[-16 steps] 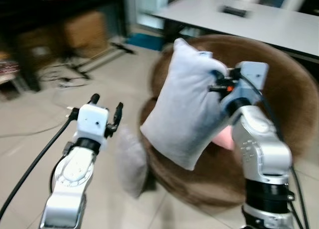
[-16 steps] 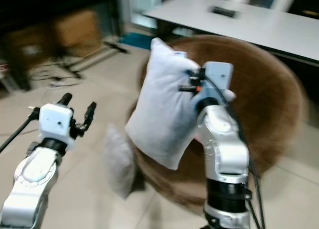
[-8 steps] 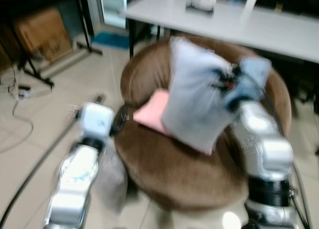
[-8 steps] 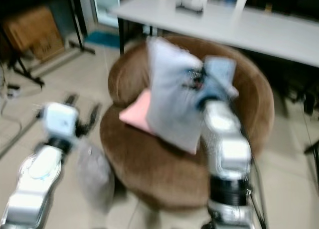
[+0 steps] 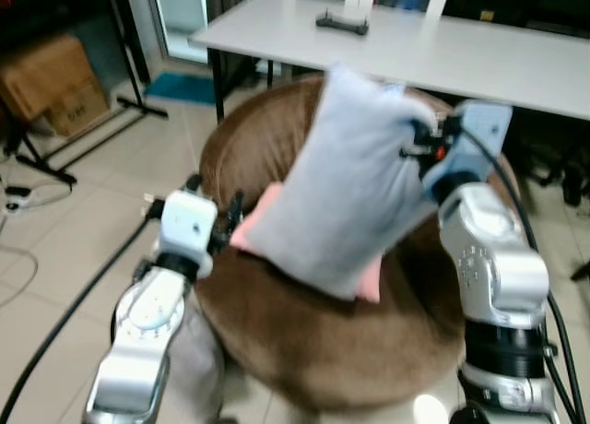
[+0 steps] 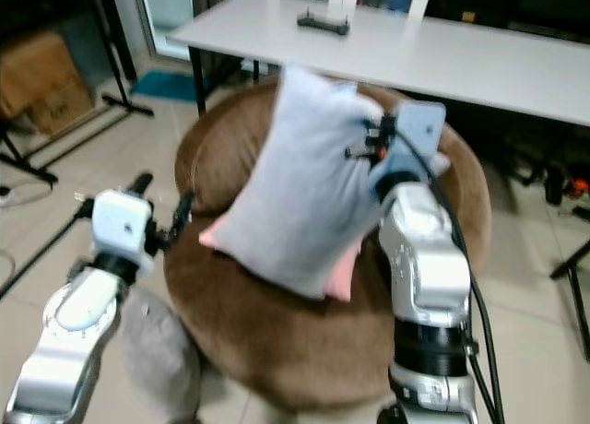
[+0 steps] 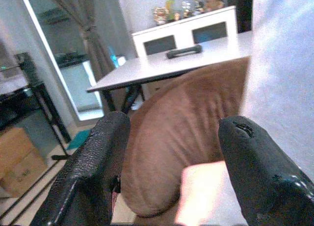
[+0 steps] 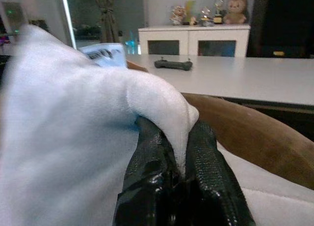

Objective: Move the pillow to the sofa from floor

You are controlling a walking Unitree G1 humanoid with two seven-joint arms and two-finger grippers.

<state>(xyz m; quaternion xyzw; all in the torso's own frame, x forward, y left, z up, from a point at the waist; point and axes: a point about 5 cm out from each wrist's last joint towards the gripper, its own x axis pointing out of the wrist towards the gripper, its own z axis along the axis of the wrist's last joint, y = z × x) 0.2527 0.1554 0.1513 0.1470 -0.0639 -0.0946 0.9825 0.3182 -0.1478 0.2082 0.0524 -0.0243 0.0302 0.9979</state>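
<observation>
Fabric of the grey pillow (image 8: 73,137) bunches between the right gripper (image 8: 179,152) fingers, clamped shut on its corner, a pinch the wrist camera shows closely. From the head, the pillow hangs tilted above the round brown sofa (image 5: 323,332), whose seat holds a pink cushion (image 5: 263,217). Left gripper (image 7: 171,162), fingers spread apart, hovers at the sofa's rim, with a white table (image 6: 479,60) behind.

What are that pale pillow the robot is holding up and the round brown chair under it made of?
The pillow looks like soft, matte woven or brushed fabric over a squashy filling: it bunches into a fold where the right gripper pinches it. The brown chair seems covered in short plush, velvety or suede-like cloth, going by its dull, fuzzy surface. The exact fibres cannot be told.
</observation>
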